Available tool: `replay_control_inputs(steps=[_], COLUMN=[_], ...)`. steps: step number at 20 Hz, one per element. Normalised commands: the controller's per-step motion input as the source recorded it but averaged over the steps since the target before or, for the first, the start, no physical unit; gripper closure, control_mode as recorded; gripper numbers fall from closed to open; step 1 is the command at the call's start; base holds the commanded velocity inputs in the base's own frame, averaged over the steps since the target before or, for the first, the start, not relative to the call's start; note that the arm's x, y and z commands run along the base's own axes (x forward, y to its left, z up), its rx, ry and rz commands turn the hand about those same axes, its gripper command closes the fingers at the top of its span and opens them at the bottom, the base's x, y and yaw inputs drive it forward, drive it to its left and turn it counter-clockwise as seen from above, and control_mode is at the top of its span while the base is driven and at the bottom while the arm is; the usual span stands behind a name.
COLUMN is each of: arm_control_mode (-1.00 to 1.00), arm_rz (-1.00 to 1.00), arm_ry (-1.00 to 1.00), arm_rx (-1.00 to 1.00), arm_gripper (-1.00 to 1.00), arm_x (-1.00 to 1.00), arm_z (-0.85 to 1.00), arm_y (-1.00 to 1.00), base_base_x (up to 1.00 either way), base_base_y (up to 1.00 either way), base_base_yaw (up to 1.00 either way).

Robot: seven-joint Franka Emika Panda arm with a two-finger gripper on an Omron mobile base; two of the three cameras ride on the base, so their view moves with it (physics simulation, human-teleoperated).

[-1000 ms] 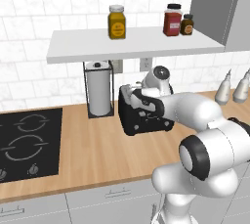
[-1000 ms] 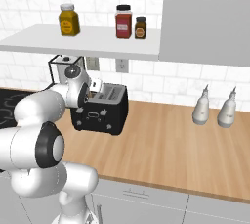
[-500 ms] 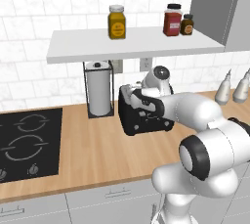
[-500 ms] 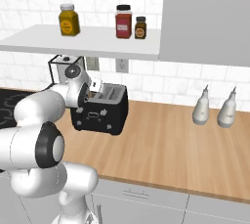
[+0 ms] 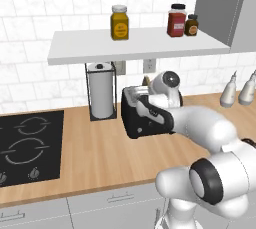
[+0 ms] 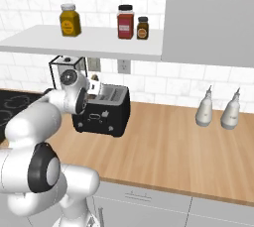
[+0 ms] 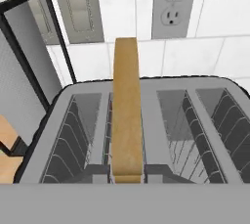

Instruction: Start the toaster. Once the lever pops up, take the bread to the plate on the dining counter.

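The black toaster [image 5: 136, 122] with its silver top [image 7: 151, 120] stands on the wood counter below the shelf. The bread [image 7: 127, 110], a tan slice seen edge-on, stands upright in the second slot from the left and rises well above the top. Its tip [image 5: 146, 80] shows over the toaster. My gripper [image 5: 146, 91] hangs right over the toaster's top [image 6: 111, 92], shut on the near end of the bread, with its fingertips hidden. The plate and the dining counter are out of view.
A paper towel holder [image 5: 101, 90] stands close to the toaster's left, and a black cooktop [image 5: 27, 143] lies further left. A white shelf [image 5: 135, 43] with jars hangs low overhead. Two bottles [image 6: 218, 109] stand to the right. A wall outlet [image 7: 171, 3] is behind the toaster.
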Motion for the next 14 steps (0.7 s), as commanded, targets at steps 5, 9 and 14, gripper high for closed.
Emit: replay_control_inputs(steps=[5, 9, 14], arm_control_mode=[-1.0, -1.0, -1.0], arm_rz=[0.0, 0.0, 0.0], arm_ry=[-0.08, -0.03, -0.1], arm_rx=[0.0, 0.0, 0.0], arm_gripper=[1.0, 1.0, 1.0], arm_x=[-0.08, -0.15, -0.71], arm_z=[0.69, 0.77, 0.2], arm_y=[0.0, 0.0, -0.03], base_base_x=[0.0, 0.0, 0.0], base_base_y=[0.0, 0.0, 0.0], base_base_yaw=[0.0, 0.0, 0.0])
